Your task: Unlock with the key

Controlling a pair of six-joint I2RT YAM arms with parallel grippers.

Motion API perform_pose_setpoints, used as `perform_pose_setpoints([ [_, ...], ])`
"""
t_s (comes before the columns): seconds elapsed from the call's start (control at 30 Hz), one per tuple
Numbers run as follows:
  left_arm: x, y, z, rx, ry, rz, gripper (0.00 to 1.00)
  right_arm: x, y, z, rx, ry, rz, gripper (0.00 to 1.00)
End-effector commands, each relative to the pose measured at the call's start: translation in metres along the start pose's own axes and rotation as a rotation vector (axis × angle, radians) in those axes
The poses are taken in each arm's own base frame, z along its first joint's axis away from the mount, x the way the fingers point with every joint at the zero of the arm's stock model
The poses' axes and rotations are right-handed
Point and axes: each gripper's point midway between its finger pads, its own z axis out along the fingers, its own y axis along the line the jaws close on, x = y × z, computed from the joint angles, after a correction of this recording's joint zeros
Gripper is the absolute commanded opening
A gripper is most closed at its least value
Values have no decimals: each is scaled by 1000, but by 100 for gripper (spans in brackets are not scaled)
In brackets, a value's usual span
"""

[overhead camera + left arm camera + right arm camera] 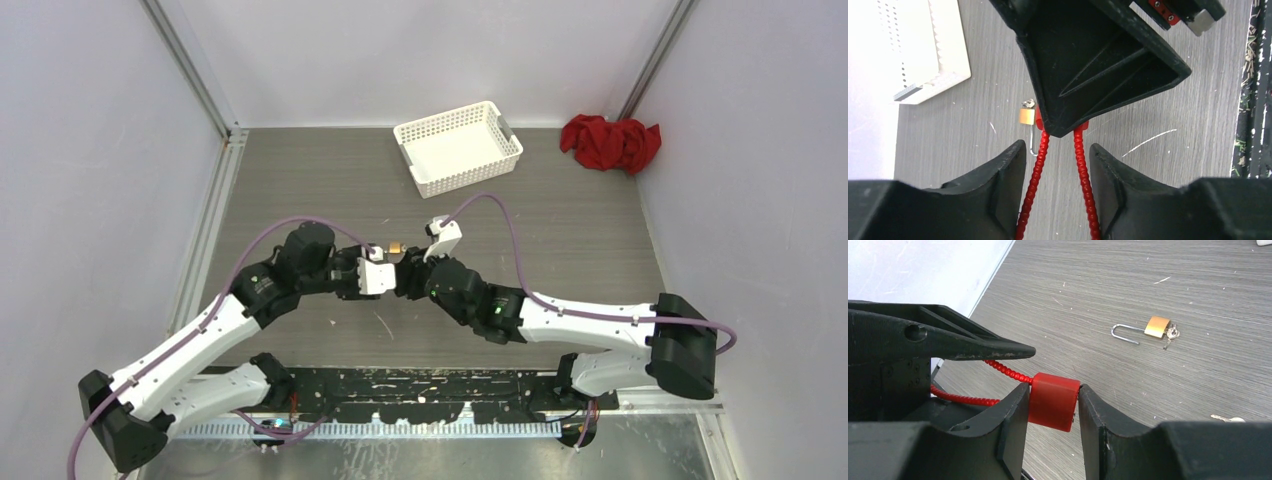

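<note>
A red cable lock hangs between my two grippers above the table. My right gripper (1054, 399) is shut on its red block body (1054, 402). Two red ribbed cable strands (1083, 170) run from that body down between the fingers of my left gripper (1057, 148), which stands open around them with small gaps at the tips. A small brass padlock (1158, 326) lies on the table beyond, its shackle swung open and a key (1172, 333) at its base. From above it shows as the brass padlock (397, 246) just behind both grippers.
A second loose key (1228, 418) lies on the table near the right finger. A white perforated basket (458, 147) stands at the back centre, a red cloth (610, 142) in the back right corner. Walls close in the left and right.
</note>
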Motion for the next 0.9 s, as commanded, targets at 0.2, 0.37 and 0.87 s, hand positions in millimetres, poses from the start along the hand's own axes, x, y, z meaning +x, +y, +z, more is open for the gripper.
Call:
perform_pose_setpoints([
  [0.2, -25, 21, -5, -60, -72, 70, 8, -35, 37, -18, -177, -95, 123, 36],
  [0.37, -33, 24, -14, -83, -106, 139, 0, -33, 34, -34, -339, -16, 199, 56],
  [0.87, -62, 37, -31, -184, -217, 428, 1, -46, 40, -51, -590, 195, 310, 72],
])
